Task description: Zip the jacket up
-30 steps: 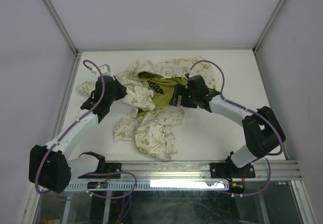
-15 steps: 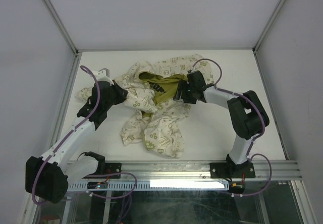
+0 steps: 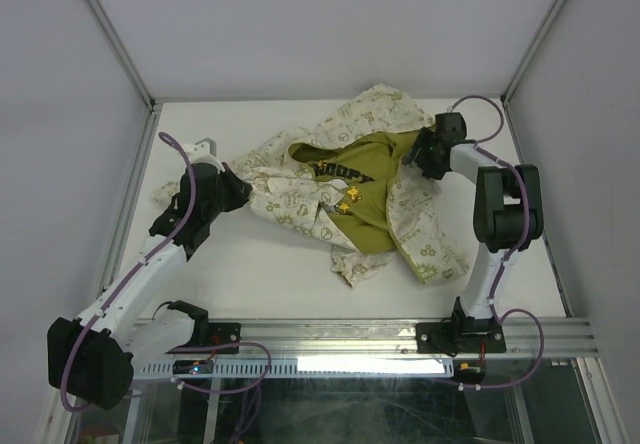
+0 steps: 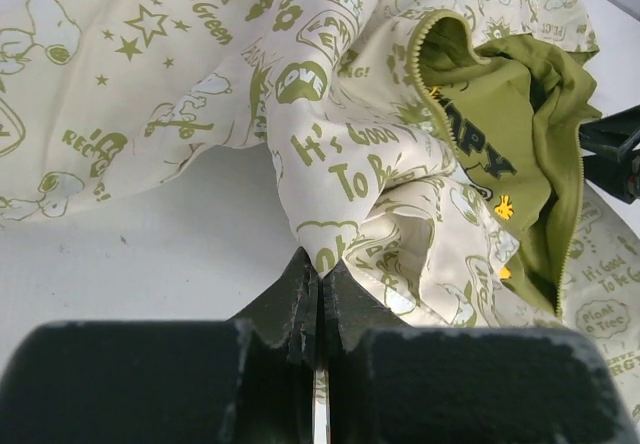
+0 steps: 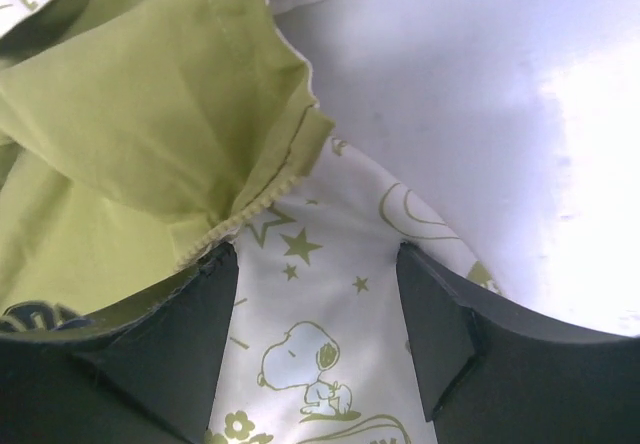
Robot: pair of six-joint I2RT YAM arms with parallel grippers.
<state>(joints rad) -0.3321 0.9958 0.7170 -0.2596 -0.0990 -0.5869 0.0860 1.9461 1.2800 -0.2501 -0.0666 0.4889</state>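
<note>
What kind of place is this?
Probably a robot lab booth: a white table boxed in by plain panels, with a left arm and right arm bolted to a metal rail, working on a jacket.

A white, matte table top [image 3: 250, 284] forms the floor of a box-like enclosure. Plain pale grey panels close it in: a left wall [image 3: 60, 114], a far wall [image 3: 330, 24] and a right wall [image 3: 590, 114]. Slim aluminium posts [image 3: 110, 34] run up the two far corners. A ribbed aluminium rail [image 3: 380, 339] spans the near edge, with a dark glass pane [image 3: 350, 409] below it catching reflections. The light is even and soft, with faint shadows.
</note>
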